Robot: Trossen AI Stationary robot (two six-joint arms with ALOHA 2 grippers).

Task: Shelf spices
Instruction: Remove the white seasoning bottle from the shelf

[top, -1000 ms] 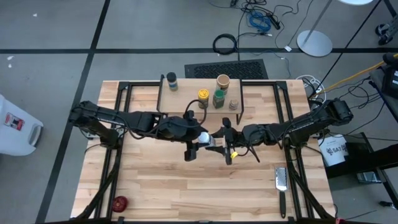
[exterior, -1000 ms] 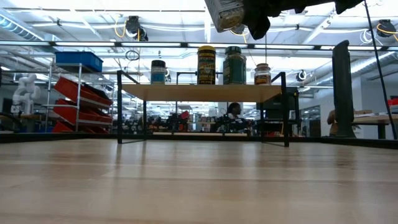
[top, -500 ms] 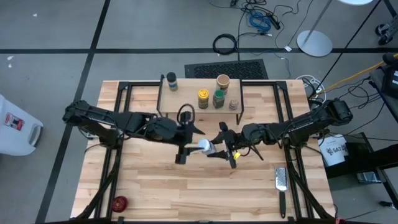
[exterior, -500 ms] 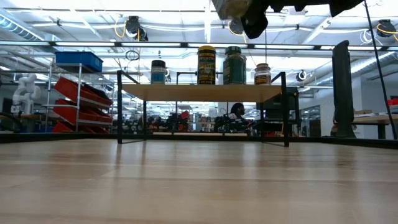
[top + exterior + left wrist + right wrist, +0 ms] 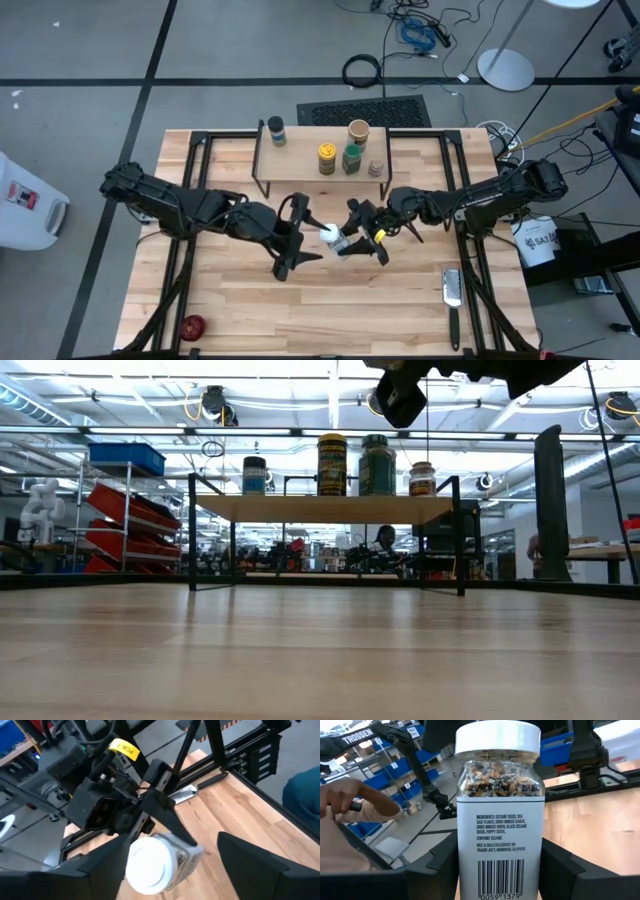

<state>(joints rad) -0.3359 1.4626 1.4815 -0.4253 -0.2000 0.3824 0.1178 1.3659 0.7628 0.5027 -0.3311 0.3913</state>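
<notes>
Two dark, jointed robot arms with black cables looped along them; the right arm carries a small yellow label tag near its wrist.

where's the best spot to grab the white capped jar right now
The right end effector already clamps the white-capped jar by its lower body, above the table. A second grip would probably best take the white cap end, across its round sides, coming from the left arm's side, where that end points and nothing covers it.
</notes>
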